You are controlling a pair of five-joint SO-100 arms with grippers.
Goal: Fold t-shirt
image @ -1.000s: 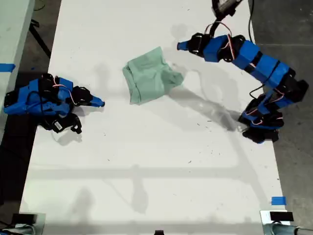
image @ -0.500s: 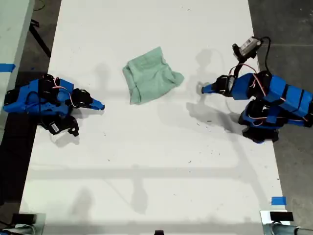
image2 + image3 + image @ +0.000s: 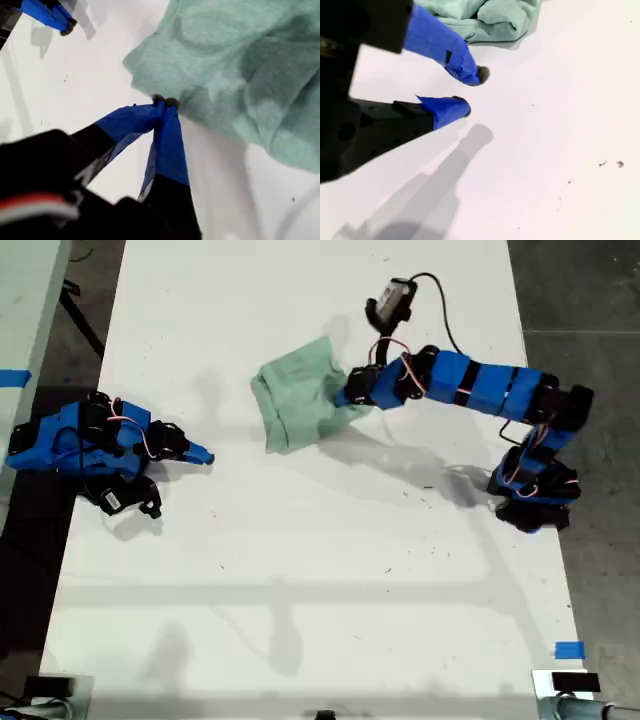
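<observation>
Fingertips (image 3: 165,102) of my first gripper (image 3: 348,397) pinched together above t-shirt (image 3: 305,400), far-centre table (image 3: 300,570), exterior view; no cloth between them. My second gripper (image 3: 467,92) parted, idle. Risk: bundle drags, unfolds.

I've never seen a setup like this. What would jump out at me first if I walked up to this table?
Probably the crumpled mint-green t-shirt lying on the white table, toward the far end in the exterior view. From the exterior view's right, a blue arm stretches out so that my first end effector, tips together, hovers above the shirt. My second end effector sits open over bare table at the exterior view's left, away from the cloth.
</observation>
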